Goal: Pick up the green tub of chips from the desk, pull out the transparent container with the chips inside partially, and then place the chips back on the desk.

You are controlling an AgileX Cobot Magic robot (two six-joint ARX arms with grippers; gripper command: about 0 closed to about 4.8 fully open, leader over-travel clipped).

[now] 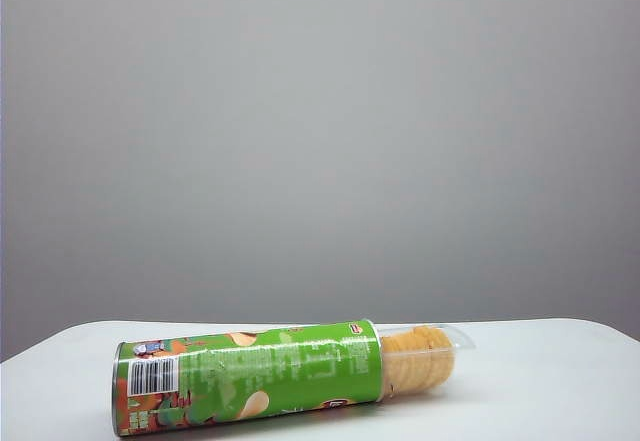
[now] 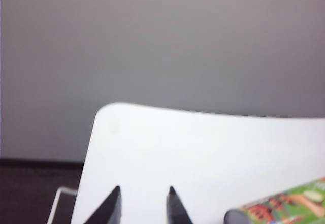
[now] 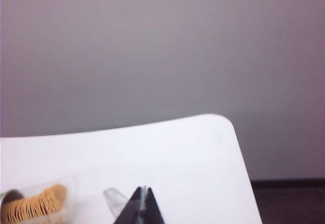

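In the exterior view, the long bright-green cylindrical tub of chips [image 1: 248, 377] lies on its side on the broad white matte tabletop [image 1: 540, 381], barcode end to the left. The clear thin plastic container [image 1: 432, 357] juts part-way out of its right mouth, with the stack of golden-orange curved chips [image 1: 418, 351] showing through it. Neither arm appears here, so by the look of things the job is as good as done. The chief risk is that a round can on a flat surface may roll if nudged, and it rests near the front edge.

In the left wrist view, the left claw [image 2: 144, 203] hangs above bare tabletop with its two dark fingertips [image 2: 116, 201] a little apart and nothing between them. The printed, silver-rimmed end of the tub sits just off to one side, not touching. A careless sideways sweep could clip that end and set the tub rolling or spinning.

In the right wrist view, the right claw [image 3: 140, 209] has its tips pressed together, empty, raised well above the table and clear of the rounded end of the clear container (a small clear scrap or glint beside the tips is too blurred to name). A knock there could drag the tray further out and spill the chips, since only the can holds its far end.
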